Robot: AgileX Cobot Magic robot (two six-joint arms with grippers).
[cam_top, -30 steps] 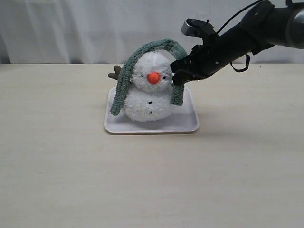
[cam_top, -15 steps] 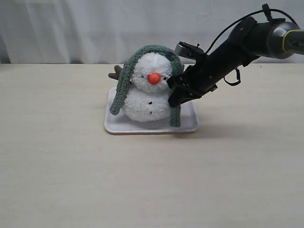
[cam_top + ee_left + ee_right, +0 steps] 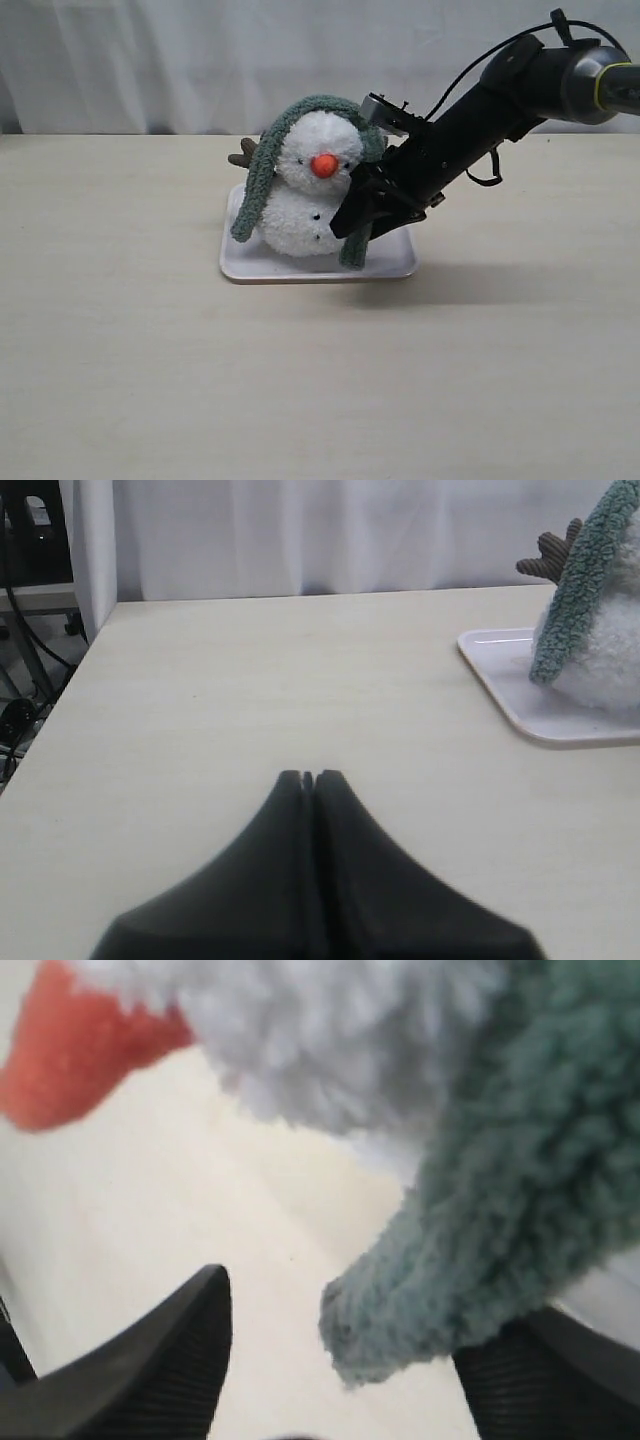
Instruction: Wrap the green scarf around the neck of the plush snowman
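Two ends of the scarf [image 3: 262, 170] hang down either side of the snowman [image 3: 300, 215], while the middle of the strip lies over the crown of the head like a hood rather than in the neck [image 3: 305, 187]. I judge the task less than half done. The scarf is on the figure, and the end on the right arm's side slants forward across the lower front of the body. It has yet to come down off the head into the crease, and the ends have yet to cross or go round. The other end hangs straight down the far side, in front of a brown twig arm [image 3: 242, 155]. The right gripper [image 3: 350, 225] is low against the snowman's front, with the slanted end passing between its jaws. The right wrist view shows them well apart, the fuzzy tip lying against one finger with a clear gap to the other, so it is cradled rather than pinched. The left gripper [image 3: 310, 778] sits well away over the bare table [image 3: 150, 350], its fingers pressed together on nothing. The snowman stands upright in a shallow white tray [image 3: 300, 272], which holds nothing else that I can see. Whether either scarf tip touches the tray floor I cannot tell.
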